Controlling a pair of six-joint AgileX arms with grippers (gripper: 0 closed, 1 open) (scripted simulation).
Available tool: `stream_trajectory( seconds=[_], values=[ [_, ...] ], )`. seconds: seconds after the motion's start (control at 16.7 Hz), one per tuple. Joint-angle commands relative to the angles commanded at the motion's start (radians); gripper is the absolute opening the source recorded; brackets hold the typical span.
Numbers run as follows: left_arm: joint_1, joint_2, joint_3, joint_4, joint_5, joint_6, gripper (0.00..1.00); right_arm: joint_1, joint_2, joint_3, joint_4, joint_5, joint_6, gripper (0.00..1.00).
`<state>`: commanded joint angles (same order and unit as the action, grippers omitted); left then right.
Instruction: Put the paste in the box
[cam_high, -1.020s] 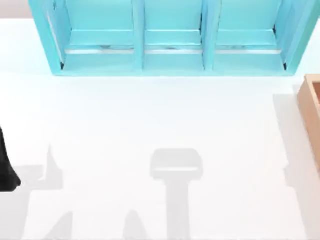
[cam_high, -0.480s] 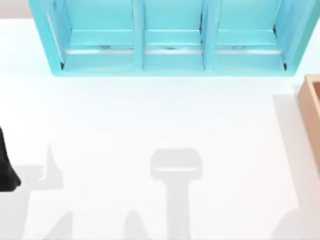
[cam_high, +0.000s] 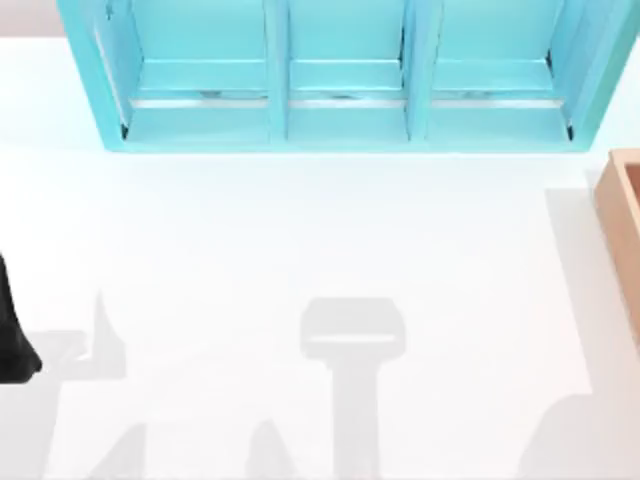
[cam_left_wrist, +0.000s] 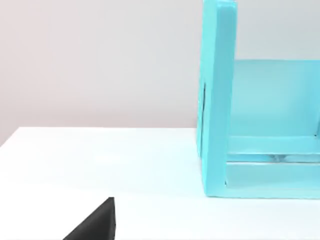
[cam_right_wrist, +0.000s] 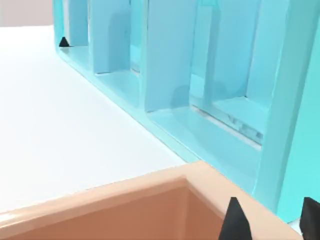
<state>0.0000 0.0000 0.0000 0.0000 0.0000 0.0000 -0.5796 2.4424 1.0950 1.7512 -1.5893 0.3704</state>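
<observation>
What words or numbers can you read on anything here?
None. No readable words, numbers or signs anywhere.
Turquoise shelf unit: plain, no text.
Tan box at the table's right edge: plain walls, no label.
Dark smudges on the shelf floors: blurred marks, not legible.
White table: unmarked.

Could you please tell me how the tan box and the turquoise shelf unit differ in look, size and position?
1. Colour: the tan box is light brown; the turquoise shelf unit is bright blue-green.
2. Structure: in the right wrist view the box shows one open cavity with thick plain walls; the shelf unit is split by dividers into three compartments.
3. Position: the box sits at the table's right edge; the much wider shelf unit spans the far side.

Both stand on the white table.
</observation>
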Motion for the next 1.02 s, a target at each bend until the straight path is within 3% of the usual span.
stream_trajectory(
  seconds=[0.18, 0.42, 1.02],
  values=[
    [0.000, 0.000, 0.000, 0.000, 0.000, 0.000, 1.00, -0.006, -0.033, -0.008, -0.055, 0.003, -0.048, 0.00],
    [0.000, 0.000, 0.000, 0.000, 0.000, 0.000, 1.00, -0.049, -0.120, -0.032, -0.270, 0.015, -0.216, 0.00],
    [0.000, 0.000, 0.000, 0.000, 0.000, 0.000, 1.00, -0.205, -0.386, -0.159, -1.240, 0.093, -0.992, 0.00]
  ],
)
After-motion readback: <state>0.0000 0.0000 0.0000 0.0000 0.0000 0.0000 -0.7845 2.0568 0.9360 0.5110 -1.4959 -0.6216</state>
